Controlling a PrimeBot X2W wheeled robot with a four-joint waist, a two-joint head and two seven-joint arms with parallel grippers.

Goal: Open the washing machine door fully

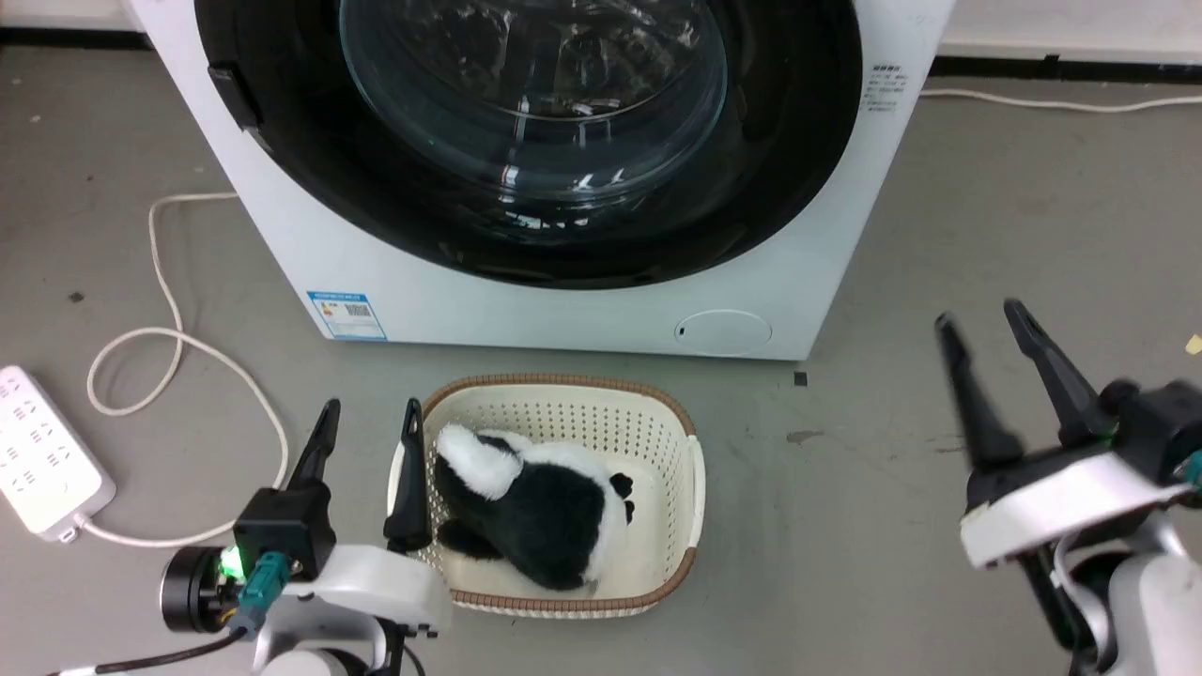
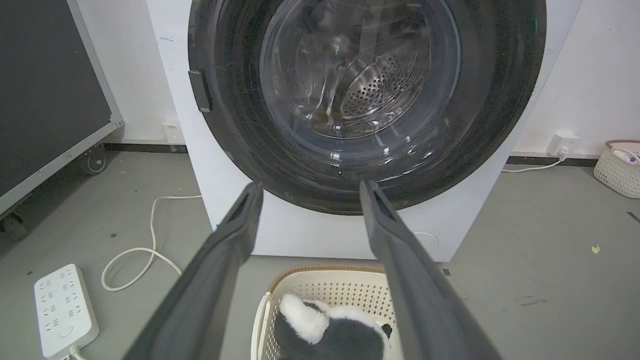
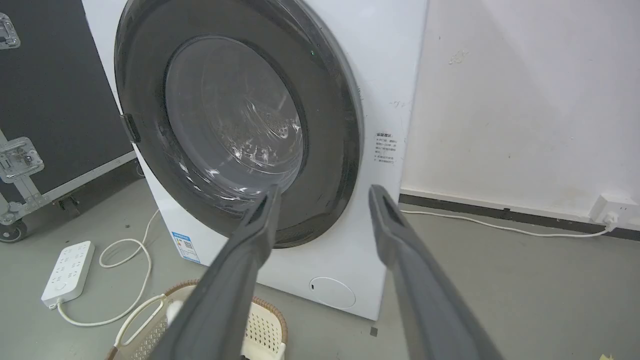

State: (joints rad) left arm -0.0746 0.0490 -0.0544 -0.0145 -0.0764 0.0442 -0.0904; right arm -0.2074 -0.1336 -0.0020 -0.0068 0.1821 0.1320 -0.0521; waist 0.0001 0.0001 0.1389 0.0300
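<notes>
The washing machine door (image 1: 533, 103) sits shut against the white machine (image 1: 563, 314), rigid, glossy, probably slick, with breakable glass. I'd pull at the dark tab (image 2: 200, 90) on its left rim. The left hand (image 1: 370, 413) and right hand (image 1: 978, 317) hover spread, empty.

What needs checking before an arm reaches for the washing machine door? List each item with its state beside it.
1. Washing machine door shut flush against the white front: ok.
2. Left gripper open and empty: ok.
3. Right gripper open and empty: ok.
4. Dark tab on the door's left rim unobstructed: ok.
5. Basket with the plush toy standing before that front, clear of the door's swing: cannot tell.
</notes>
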